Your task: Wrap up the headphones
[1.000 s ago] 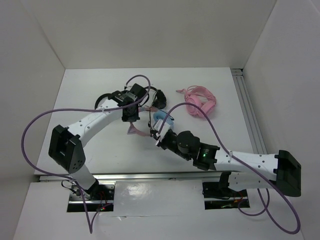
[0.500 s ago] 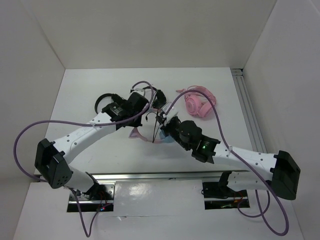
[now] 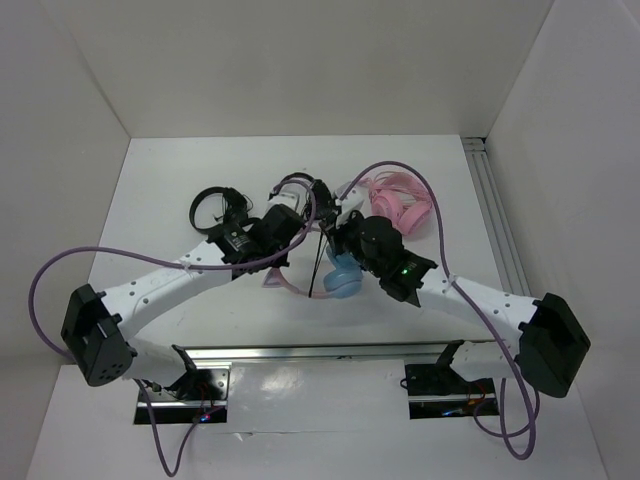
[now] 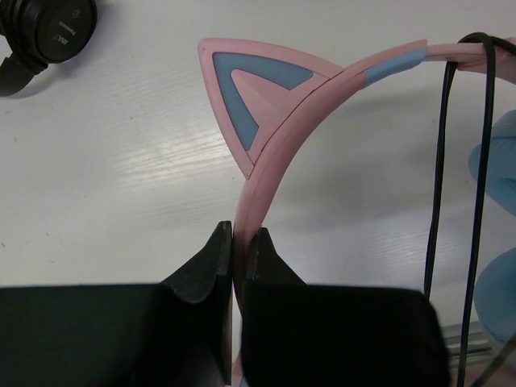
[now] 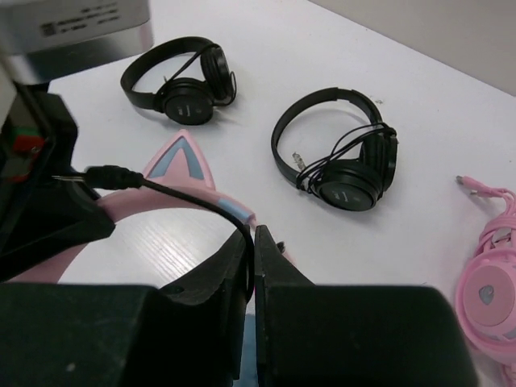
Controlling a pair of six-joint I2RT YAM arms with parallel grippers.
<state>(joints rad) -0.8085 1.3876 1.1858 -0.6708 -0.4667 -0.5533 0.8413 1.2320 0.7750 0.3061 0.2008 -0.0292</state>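
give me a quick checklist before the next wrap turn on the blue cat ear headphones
1. Left tool shut on the pink headband: ok.
2. Right tool shut on the black cable: ok.
3. Cable draped across the headband: ok, two strands cross it in the left wrist view.
4. Plug clear of the left arm: cannot tell, it sits right beside it.
5. One black pair, the other black pair and the pink headset apart from the held pair: ok.
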